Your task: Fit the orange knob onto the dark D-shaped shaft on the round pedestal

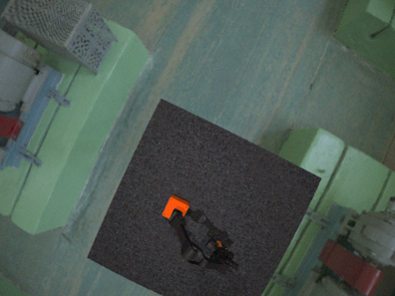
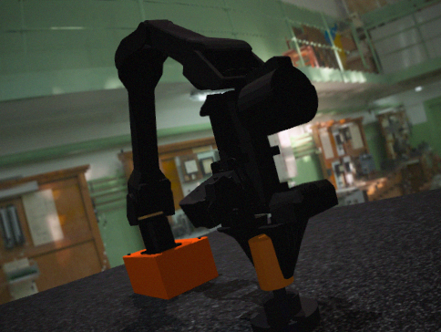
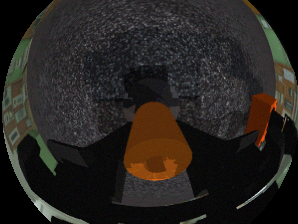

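Currently, one pincer (image 2: 271,255) (image 3: 153,124), closed about an orange knob (image 2: 265,262) (image 3: 157,142); knob at the pedestal, above its base, clear of the orange block (image 2: 170,269) (image 3: 261,115) (image 1: 174,206). One round pedestal (image 2: 306,315) (image 3: 174,111), dark, on the desk (image 2: 387,246) (image 1: 172,156) (image 3: 100,60), below the knob. One dark shaft (image 2: 277,296), rising from the pedestal to the knob's lower end; depth of entry, if any, cannot be told. Grip on the knob's sides, presumably to leave the hole free and permit turning until the flats agree.
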